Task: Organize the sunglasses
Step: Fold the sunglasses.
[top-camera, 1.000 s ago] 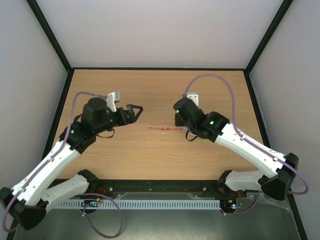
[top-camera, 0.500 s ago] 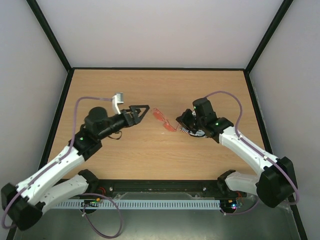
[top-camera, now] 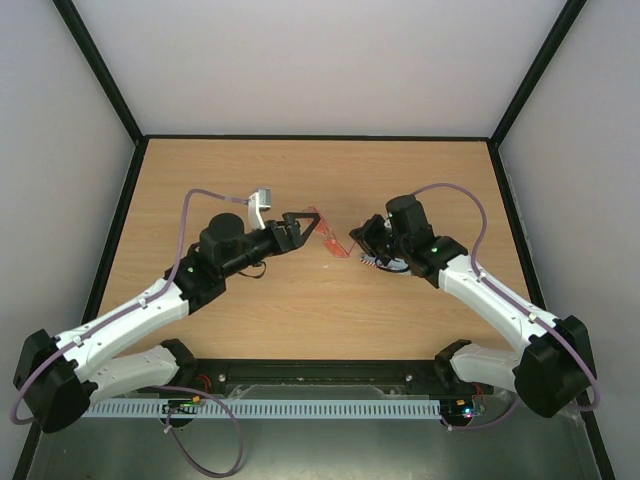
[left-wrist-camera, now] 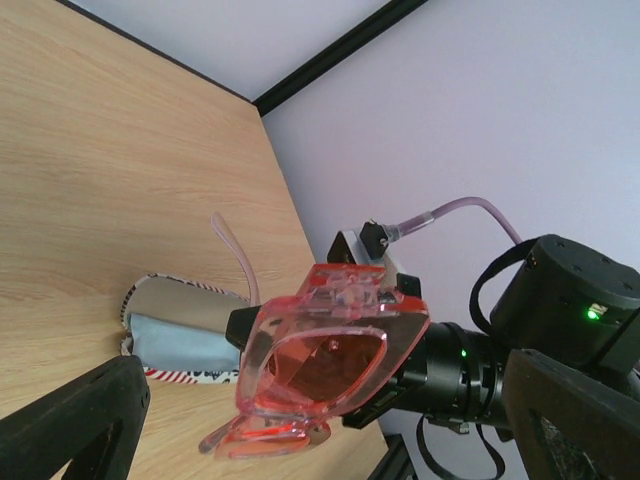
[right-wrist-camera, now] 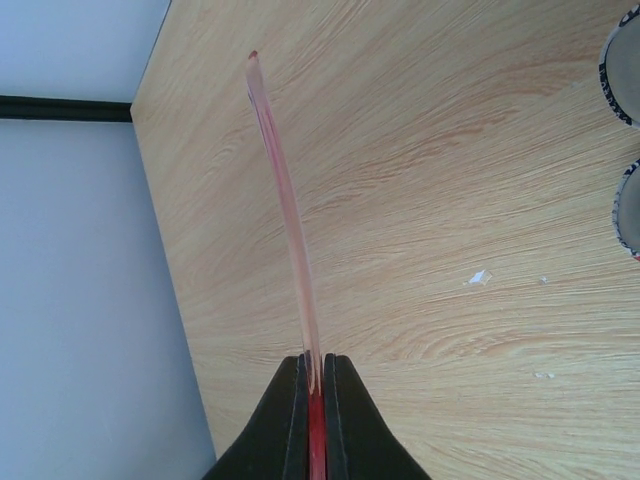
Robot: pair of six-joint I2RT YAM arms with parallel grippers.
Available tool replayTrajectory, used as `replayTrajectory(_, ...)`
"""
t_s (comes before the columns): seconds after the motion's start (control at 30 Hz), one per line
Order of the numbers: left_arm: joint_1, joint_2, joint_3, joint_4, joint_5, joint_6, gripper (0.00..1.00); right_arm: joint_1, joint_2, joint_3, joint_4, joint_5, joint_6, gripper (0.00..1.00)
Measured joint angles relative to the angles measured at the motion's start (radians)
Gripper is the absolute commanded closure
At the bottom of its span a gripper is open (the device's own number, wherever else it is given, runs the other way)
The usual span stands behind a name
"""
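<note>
The sunglasses [top-camera: 330, 237], with a translucent red-orange frame, are held off the table at its middle. My right gripper [top-camera: 356, 243] is shut on them; in the right wrist view its jaws [right-wrist-camera: 315, 368] pinch one slim temple arm [right-wrist-camera: 285, 200], which sticks out ahead. My left gripper [top-camera: 303, 222] is open, its tips at the left end of the glasses. In the left wrist view the lens front [left-wrist-camera: 325, 365] hangs between my open fingers [left-wrist-camera: 75, 430], not touching them. The flag-patterned case [left-wrist-camera: 170, 312] lies open on the table behind, with the blue cloth [left-wrist-camera: 185, 345] inside.
The case [top-camera: 378, 264] lies mostly hidden under my right wrist; its rims show at the right edge of the right wrist view [right-wrist-camera: 625, 60]. Small white specks [right-wrist-camera: 480, 277] lie on the wooden table [top-camera: 300, 320]. Black-framed walls enclose the table.
My left arm has reached right until its open fingers meet the glasses. My right gripper turned and shifted the held glasses slightly up and left.
</note>
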Motion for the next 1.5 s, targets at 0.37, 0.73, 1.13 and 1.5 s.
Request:
replayTrajectory(0.37,-0.05,0.086,0.056,-0.041,-0.095,-0.002,0.0,0.068,0.004,0.026,-0.039,0.099,0.001,0.99)
replayTrajectory(0.73,-0.053,0.108,0.067,-0.063,-0.142,-0.021,0.01,0.108,0.005,0.038,-0.079,0.206,0.002,0.99)
replayTrajectory(1.13,-0.054,0.138,0.067,-0.064,-0.147,-0.045,0.11,0.113,0.02,0.038,-0.085,0.248,0.007,0.99)
replayTrajectory(1.5,-0.056,0.15,0.067,-0.062,-0.146,-0.052,0.27,0.115,0.039,0.037,-0.072,0.248,0.013,0.99)
